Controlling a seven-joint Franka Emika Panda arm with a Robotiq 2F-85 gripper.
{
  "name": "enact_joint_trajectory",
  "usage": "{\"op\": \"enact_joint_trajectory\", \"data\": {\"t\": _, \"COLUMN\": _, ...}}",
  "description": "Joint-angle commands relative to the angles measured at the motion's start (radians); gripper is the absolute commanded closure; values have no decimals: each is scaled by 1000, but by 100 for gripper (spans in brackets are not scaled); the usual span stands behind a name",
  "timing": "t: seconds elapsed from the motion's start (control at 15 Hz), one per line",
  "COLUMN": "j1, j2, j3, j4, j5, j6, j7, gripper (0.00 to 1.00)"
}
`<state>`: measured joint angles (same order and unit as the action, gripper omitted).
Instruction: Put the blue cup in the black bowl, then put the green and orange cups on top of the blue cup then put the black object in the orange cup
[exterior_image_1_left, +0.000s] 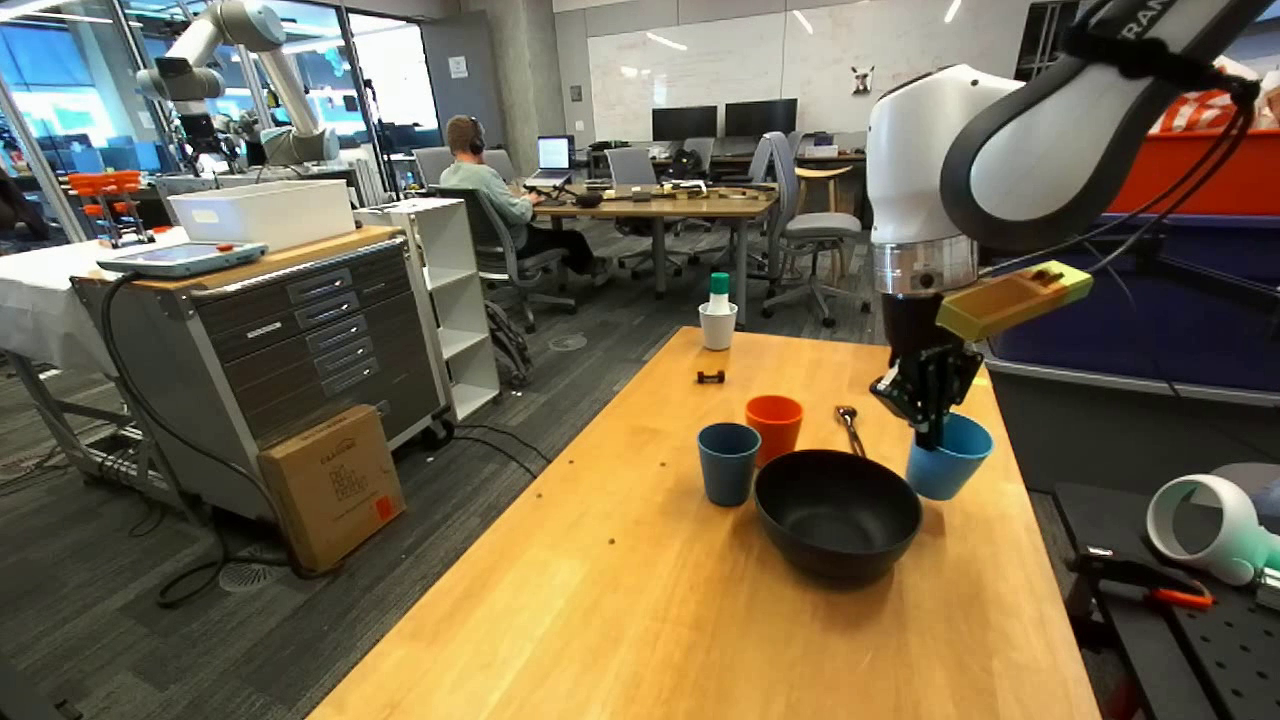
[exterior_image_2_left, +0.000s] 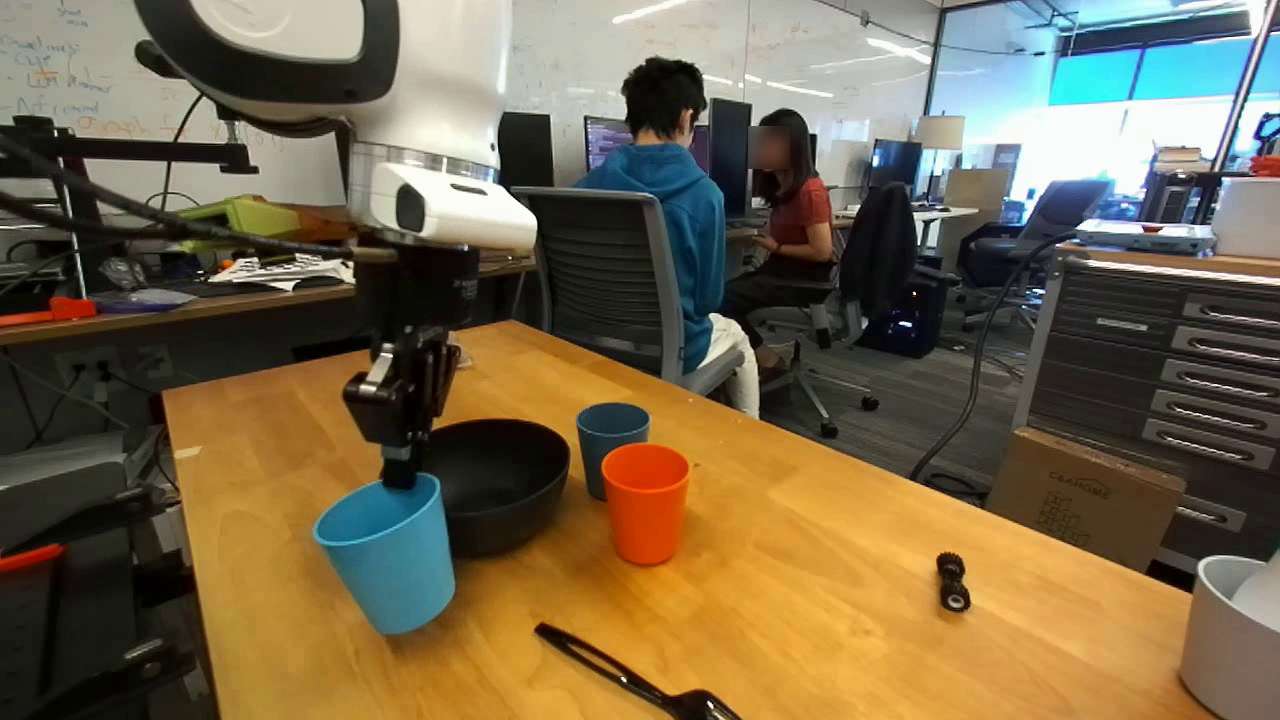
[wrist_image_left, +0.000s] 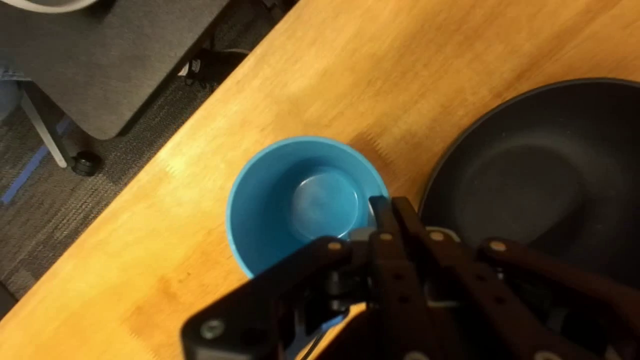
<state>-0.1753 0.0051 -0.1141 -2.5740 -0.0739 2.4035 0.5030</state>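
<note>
In an exterior view, the jaws point downward and are clamped across the rim of the blue cup (exterior_image_1_left: 948, 476), which is held tilted directly beneath them; whether its base touches the counter (exterior_image_1_left: 600, 620) cannot be told. The black bowl (exterior_image_1_left: 838, 520) stands upright just beside the jaws. The green cup (exterior_image_1_left: 728, 466), a dark bluish teal, stands upright on the far side of the bowl from the jaws; the orange cup (exterior_image_1_left: 778, 428), also upright, is near it and well apart from the jaws. Farther from the jaws is a white cup (exterior_image_1_left: 718, 330) bearing a green-topped bottle (exterior_image_1_left: 719, 297).

In an exterior view, the black object (exterior_image_2_left: 640, 684), a slender utensil, lies flat on the counter, lower in the frame than the jaws and apart from them, its head cut by the margin. A small dumbbell-shaped piece (exterior_image_2_left: 952, 582) lies beyond the orange cup, well away from the jaws.

In the wrist view, the two fingers (wrist_image_left: 407, 215) run close together, the rim of the blue cup between their tips. The cup's round mouth lies to one side of the jaws, exposing its inner floor; the bowl lies to the opposite side, partly masked by the jaws and partly outside the frame.
</note>
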Motion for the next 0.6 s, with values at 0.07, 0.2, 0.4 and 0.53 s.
{"op": "enact_joint_trajectory", "data": {"t": 0.07, "j1": 25, "j2": -92, "j3": -2, "j4": 68, "j5": 123, "j6": -219, "j7": -143, "gripper": 99}}
{"op": "enact_joint_trajectory", "data": {"t": 0.2, "j1": 36, "j2": -100, "j3": 4, "j4": 112, "j5": 178, "j6": -250, "j7": -165, "gripper": 99}}
{"op": "enact_joint_trajectory", "data": {"t": 0.4, "j1": 60, "j2": -61, "j3": 19, "j4": 200, "j5": 252, "j6": -258, "j7": -174, "gripper": 99}}
{"op": "enact_joint_trajectory", "data": {"t": 0.53, "j1": 76, "j2": -13, "j3": 29, "j4": 257, "j5": 287, "j6": -257, "j7": -175, "gripper": 99}}
